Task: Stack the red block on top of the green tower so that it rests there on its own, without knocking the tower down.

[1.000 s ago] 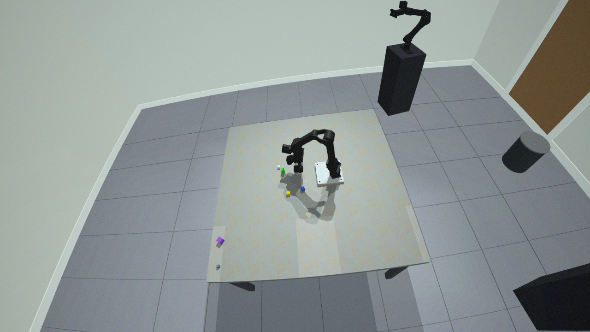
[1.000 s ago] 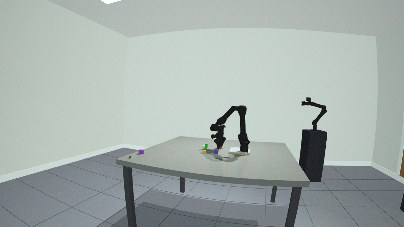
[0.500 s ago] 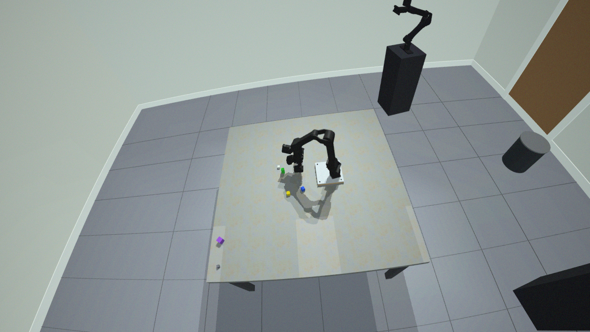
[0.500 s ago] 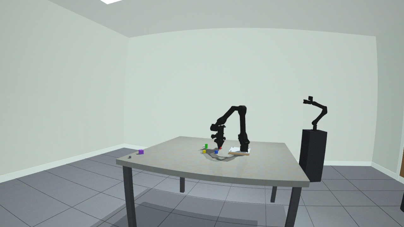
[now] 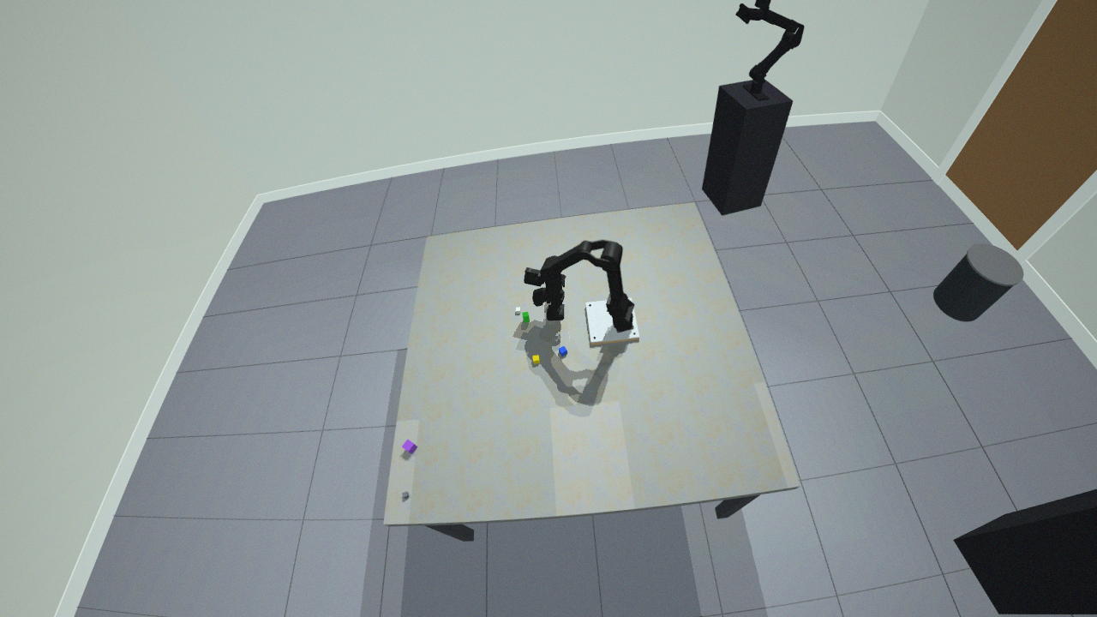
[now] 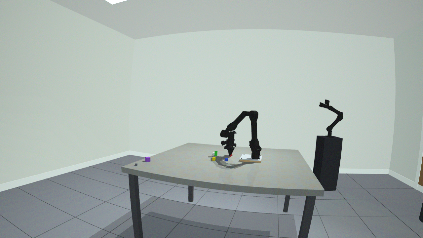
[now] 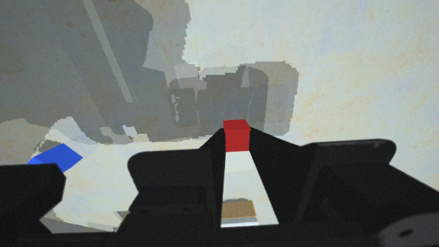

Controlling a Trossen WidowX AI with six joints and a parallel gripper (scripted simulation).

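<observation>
The small red block (image 7: pixel 237 140) (image 6: pixel 230 155) is between the two black fingertips, at or very near table level. My gripper (image 7: pixel 234 132) (image 6: pixel 230 154) points straight down and is shut on it. The block is hidden behind the arm in the top view. The green tower (image 5: pixel 525 316) (image 6: pixel 215 153) stands upright on the table, a short way left of the gripper in the top and exterior views. It is not in the wrist view, and nothing rests on top of it.
A small white block (image 5: pixel 518 310) is close beside the tower. A yellow block (image 5: pixel 536 359) (image 6: pixel 213 159) and a blue block (image 5: pixel 563 351) (image 6: pixel 226 159) (image 7: pixel 63 156) lie nearby. A purple block (image 5: pixel 409 446) (image 6: pixel 147 159) and a small grey piece (image 5: pixel 404 495) (image 6: pixel 135 164) lie near the table's left edge.
</observation>
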